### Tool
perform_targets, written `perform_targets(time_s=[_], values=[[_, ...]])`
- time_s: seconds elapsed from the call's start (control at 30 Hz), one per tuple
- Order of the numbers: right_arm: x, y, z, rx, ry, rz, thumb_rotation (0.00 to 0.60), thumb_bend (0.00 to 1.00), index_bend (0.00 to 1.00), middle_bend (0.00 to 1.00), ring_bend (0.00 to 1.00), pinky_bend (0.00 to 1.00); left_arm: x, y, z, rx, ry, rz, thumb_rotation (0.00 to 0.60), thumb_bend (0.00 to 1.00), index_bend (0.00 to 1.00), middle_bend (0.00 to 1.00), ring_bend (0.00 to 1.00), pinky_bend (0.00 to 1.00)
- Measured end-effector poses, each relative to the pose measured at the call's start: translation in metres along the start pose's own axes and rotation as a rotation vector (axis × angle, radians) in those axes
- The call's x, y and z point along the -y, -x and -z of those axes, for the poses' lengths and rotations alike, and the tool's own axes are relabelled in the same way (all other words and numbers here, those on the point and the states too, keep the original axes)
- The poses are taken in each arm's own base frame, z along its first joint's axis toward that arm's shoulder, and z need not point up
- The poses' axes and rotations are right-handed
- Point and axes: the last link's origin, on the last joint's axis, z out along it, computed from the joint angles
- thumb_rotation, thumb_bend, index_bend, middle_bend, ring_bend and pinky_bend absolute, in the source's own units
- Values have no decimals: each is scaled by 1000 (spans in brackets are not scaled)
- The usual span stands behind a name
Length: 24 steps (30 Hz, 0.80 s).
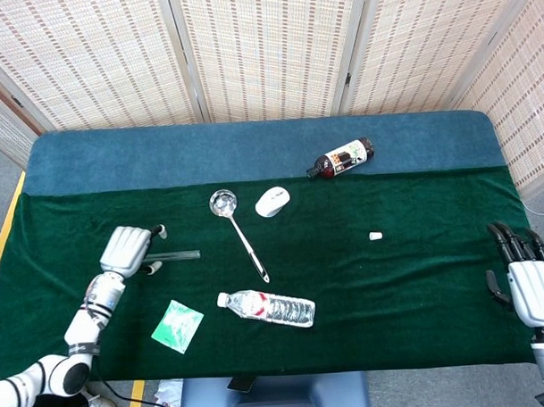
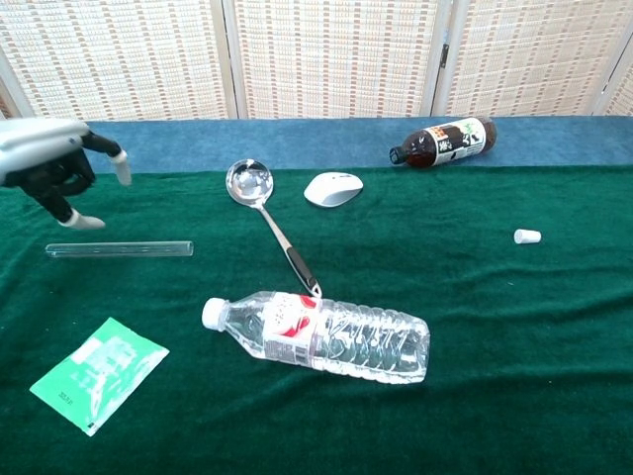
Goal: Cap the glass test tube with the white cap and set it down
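Fingers spread and holding nothing, the left hand (image 1: 126, 250) hangs above the near end of the glass test tube (image 2: 119, 249), which lies flat on the green cloth (image 1: 418, 279) just below and beyond its fingertips. Far off to that hand's right, past the ladle (image 1: 236, 231) and the mouse (image 1: 272, 201), sits the white cap (image 1: 375, 236). The right hand (image 1: 530, 284) waits at the table's edge with fingers apart and empty, the cap well off to its left.
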Motion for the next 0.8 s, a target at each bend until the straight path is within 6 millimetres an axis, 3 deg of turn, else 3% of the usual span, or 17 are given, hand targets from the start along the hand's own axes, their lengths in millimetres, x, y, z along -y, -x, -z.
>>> perform_targets(time_s=[0.43, 0.8], values=[[18, 19, -26, 84, -93, 7, 600, 563, 16, 114, 173, 68, -19, 34, -14, 44, -56, 36, 600, 242, 491, 942, 947, 882], [25, 19, -36, 82, -137, 13, 600, 564, 64, 115, 174, 68, -8, 48, -24, 69, -146, 79, 600, 327, 522, 946, 948, 882]])
